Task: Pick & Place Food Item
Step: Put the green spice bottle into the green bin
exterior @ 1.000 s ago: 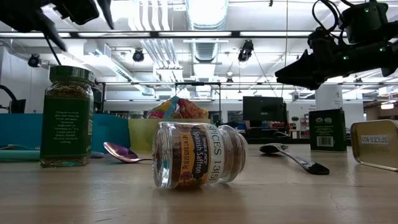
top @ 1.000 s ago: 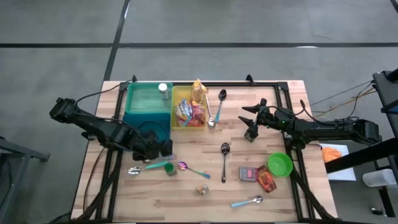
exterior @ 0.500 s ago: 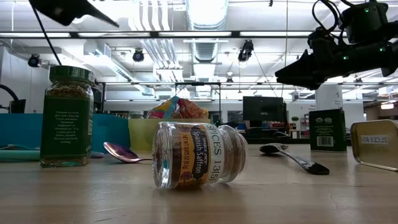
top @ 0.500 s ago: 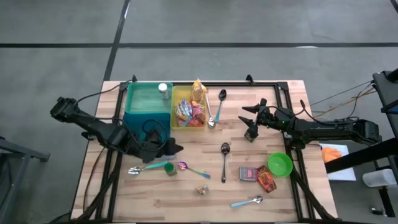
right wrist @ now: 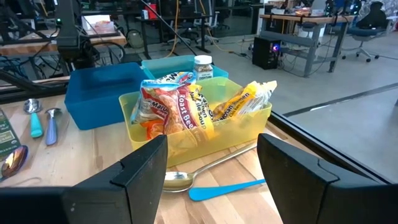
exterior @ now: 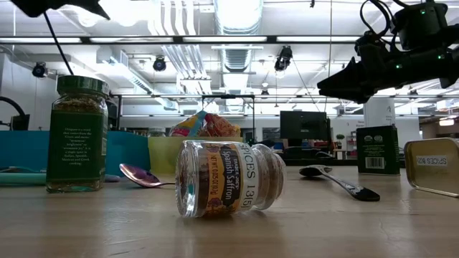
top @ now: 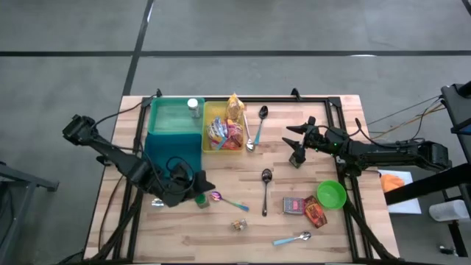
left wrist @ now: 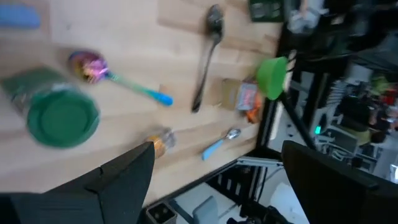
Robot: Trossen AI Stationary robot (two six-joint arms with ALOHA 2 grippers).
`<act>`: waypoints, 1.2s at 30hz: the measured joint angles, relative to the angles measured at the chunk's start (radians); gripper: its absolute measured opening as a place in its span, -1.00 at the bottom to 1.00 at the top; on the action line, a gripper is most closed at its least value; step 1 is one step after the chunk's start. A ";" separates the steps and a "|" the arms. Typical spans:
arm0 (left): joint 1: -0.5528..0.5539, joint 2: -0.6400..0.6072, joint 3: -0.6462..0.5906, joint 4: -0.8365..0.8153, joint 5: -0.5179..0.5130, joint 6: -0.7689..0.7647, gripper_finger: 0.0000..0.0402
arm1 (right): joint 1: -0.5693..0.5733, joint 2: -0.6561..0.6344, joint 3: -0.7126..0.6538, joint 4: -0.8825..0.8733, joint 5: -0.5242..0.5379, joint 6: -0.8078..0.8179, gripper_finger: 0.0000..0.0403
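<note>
Left pincer (top: 197, 184) high over the near-left part of the wooden table (top: 338, 228), fingers spread wide with nothing between them, directly above the green-lidded herb jar (left wrist: 61, 118), which stands upright on the boards. In the low view, same jar (exterior: 77, 134) tall at the left, dark green lid, dried herbs inside. Just beside it, a spoon with an iridescent purple bowl and teal handle (top: 225, 199), lying flat.

Right pincer (top: 296, 144) hanging above the far-right part of the table, fingers parted and empty, aimed toward the yellow bin (right wrist: 205, 134). Packed into that bin: snack packets (right wrist: 180, 106), colourful, standing on edge. Against the bin's left side, a teal container (top: 174, 124) with a small white-capped bottle (top: 193, 107) at its far corner. Along the bin's right wall, a steel spoon; farther back, a black spoon (top: 263, 112) with a blue handle.

Small saffron spice jar (exterior: 228, 178) on its side near the front edge, label readable, well apart from both arms. Another black spoon (top: 266, 187) lying in the middle of the table. To the right, a lime-green bowl (top: 331, 194), with a tan-sided spice tin (top: 293, 206) and an orange-red packet (top: 315, 214) touching each other just beside it. Near the front edge, one more blue-handled spoon (top: 293, 238).
</note>
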 joint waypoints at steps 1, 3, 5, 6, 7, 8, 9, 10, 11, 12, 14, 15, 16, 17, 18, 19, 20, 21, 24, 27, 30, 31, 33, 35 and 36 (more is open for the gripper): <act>0.000 0.009 0.000 0.000 0.017 -0.017 0.75 | 0.000 0.000 0.000 0.000 0.000 0.000 0.22; -0.001 0.027 0.005 0.000 0.054 -0.052 0.75 | 0.000 0.000 0.000 0.000 0.000 0.000 0.22; -0.001 0.048 0.011 -0.004 0.093 -0.086 0.75 | 0.000 0.000 0.000 0.000 0.000 0.000 0.22; -0.001 0.058 0.016 -0.005 0.108 -0.102 0.75 | 0.000 0.000 0.000 0.000 0.000 0.000 0.22; -0.001 0.069 0.023 -0.008 0.119 -0.118 0.75 | 0.000 0.000 0.000 0.000 0.000 0.000 0.22; -0.001 0.081 0.030 -0.013 0.130 -0.127 0.75 | 0.000 0.000 0.000 0.000 0.000 0.000 0.22; -0.001 0.094 0.041 -0.023 0.144 -0.138 0.75 | 0.000 0.000 0.000 0.000 0.000 0.000 0.22; -0.001 0.105 0.055 -0.041 0.157 -0.148 0.75 | 0.000 0.000 0.000 0.000 0.000 0.000 0.22; -0.001 0.117 0.071 -0.071 0.171 -0.163 0.75 | 0.000 0.000 0.000 0.000 0.000 0.000 0.22; -0.001 0.129 0.090 -0.111 0.185 -0.179 0.75 | 0.000 0.000 0.000 0.000 0.000 0.000 0.22; -0.001 0.153 0.130 -0.185 0.223 -0.221 0.75 | 0.000 0.000 0.000 0.000 0.000 0.000 0.22; 0.000 0.167 0.149 -0.220 0.246 -0.236 0.75 | 0.000 0.000 0.000 0.000 0.000 0.000 0.22; 0.000 0.178 0.164 -0.244 0.263 -0.250 0.75 | 0.000 0.000 0.000 0.000 0.000 0.000 0.22; 0.000 0.189 0.178 -0.262 0.273 -0.258 0.75 | 0.000 0.000 0.000 -0.001 0.000 0.000 0.22; 0.000 0.200 0.189 -0.276 0.275 -0.260 0.75 | 0.000 0.000 0.000 0.000 0.000 0.000 0.22; 0.000 0.209 0.197 -0.291 0.275 -0.260 0.75 | 0.000 0.000 0.000 0.000 0.000 0.000 0.22; 0.000 0.218 0.200 -0.305 0.275 -0.260 0.75 | 0.000 0.000 0.000 0.000 0.000 0.000 0.22; 0.001 0.226 0.200 -0.312 0.274 -0.260 0.75 | 0.000 0.000 0.000 0.000 0.000 0.000 0.22; 0.002 0.243 0.195 -0.298 0.274 -0.263 0.75 | 0.000 0.000 0.000 0.000 0.000 0.000 0.22; 0.003 0.254 0.195 -0.295 0.274 -0.264 0.75 | 0.000 0.000 0.000 0.000 0.000 0.000 0.22; 0.005 0.255 0.195 -0.296 0.265 -0.278 0.75 | 0.000 0.000 0.000 0.000 0.000 0.000 0.22; 0.007 0.255 0.195 -0.297 0.257 -0.288 0.75 | 0.000 0.000 0.000 0.000 0.000 0.000 0.22; 0.013 0.258 0.195 -0.316 0.252 -0.308 0.75 | 0.000 0.000 0.000 0.000 0.000 0.000 0.22; 0.026 0.269 0.194 -0.342 0.252 -0.315 0.75 | 0.000 0.000 0.000 0.000 0.000 0.000 0.22; 0.033 0.276 0.194 -0.350 0.252 -0.316 0.75 | 0.000 0.000 0.000 0.000 0.000 0.000 0.22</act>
